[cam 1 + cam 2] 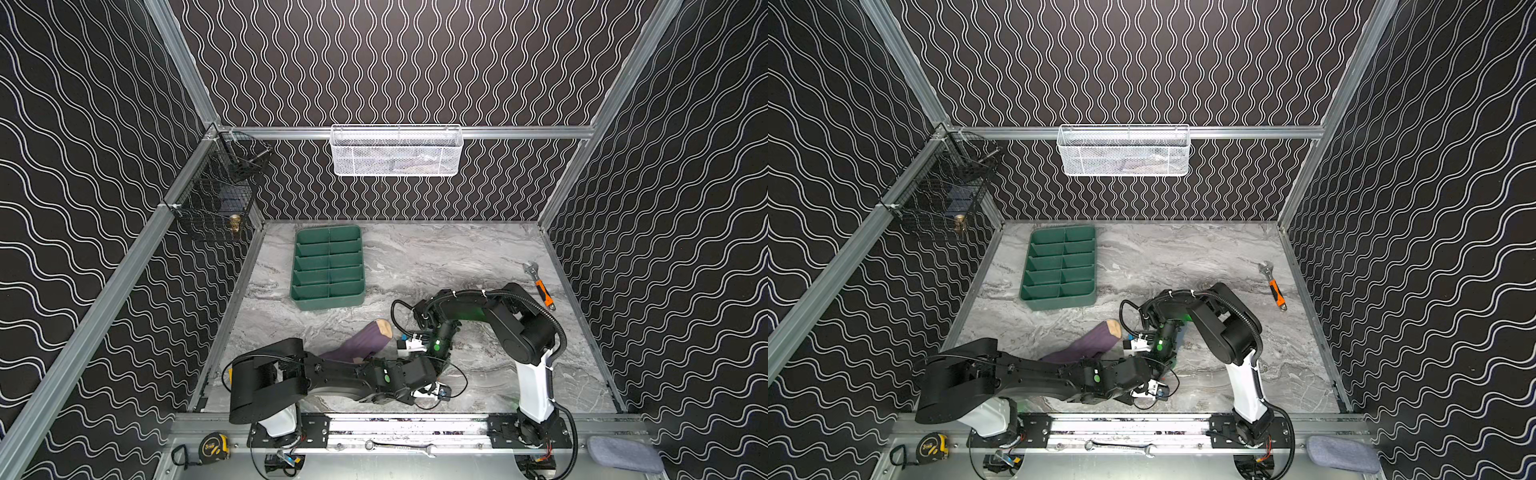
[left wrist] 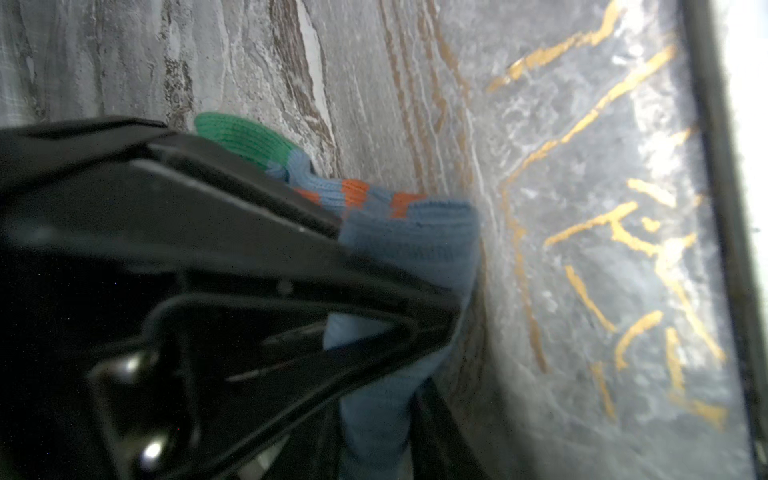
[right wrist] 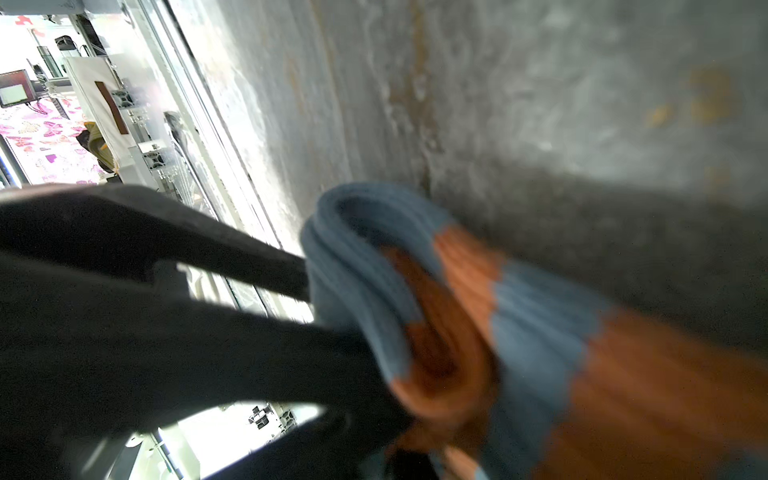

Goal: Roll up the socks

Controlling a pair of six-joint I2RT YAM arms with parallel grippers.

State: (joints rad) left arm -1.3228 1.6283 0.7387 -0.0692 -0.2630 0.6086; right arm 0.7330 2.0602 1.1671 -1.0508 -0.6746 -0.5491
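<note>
A purple sock (image 1: 357, 340) (image 1: 1084, 343) with a peach toe lies flat on the marble table in both top views, partly under my left arm. The blue sock (image 2: 415, 241) has a green toe and orange stripes, and in the left wrist view it is bunched against the table. My left gripper (image 2: 386, 415) is shut on its blue fabric. In the right wrist view its blue end (image 3: 449, 332) is folded over, with my right gripper (image 3: 415, 440) shut on it. Both wrists meet at the front middle of the table, where the arms hide the blue sock from above.
A green divided tray (image 1: 328, 268) stands at the back left. An orange-handled wrench (image 1: 540, 286) lies at the right edge. A white mesh basket (image 1: 395, 149) and a black wire basket (image 1: 220, 199) hang on the walls. A grey cloth pad (image 1: 623, 455) lies on the front rail.
</note>
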